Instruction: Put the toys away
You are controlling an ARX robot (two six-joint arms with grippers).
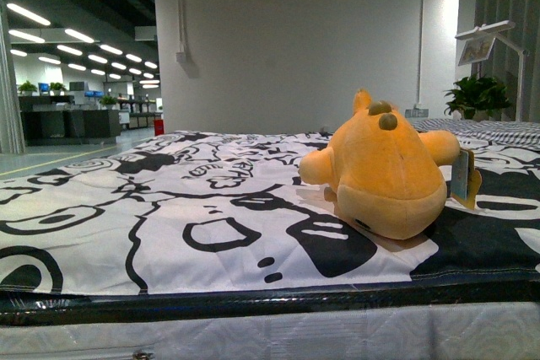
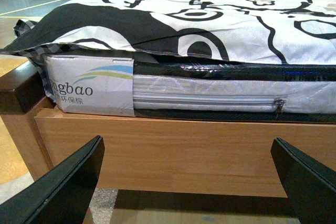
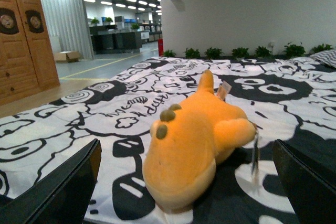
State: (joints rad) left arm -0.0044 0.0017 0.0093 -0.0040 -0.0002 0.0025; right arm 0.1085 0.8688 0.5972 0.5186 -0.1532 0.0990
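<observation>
The plush toy point(image 1: 384, 170) lies untouched on the bed point(image 1: 169, 233), near its front edge. The right claw point(image 3: 186, 145) faces it, spread open; the left claw point(image 2: 187, 140), open too, hangs low. Next, I'd say: reach in and grip.

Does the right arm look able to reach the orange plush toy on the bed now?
Likely yes. The right gripper is open and faces the plush toy directly; nothing lies between them on the bed cover, and the toy sits near its edge.
</observation>
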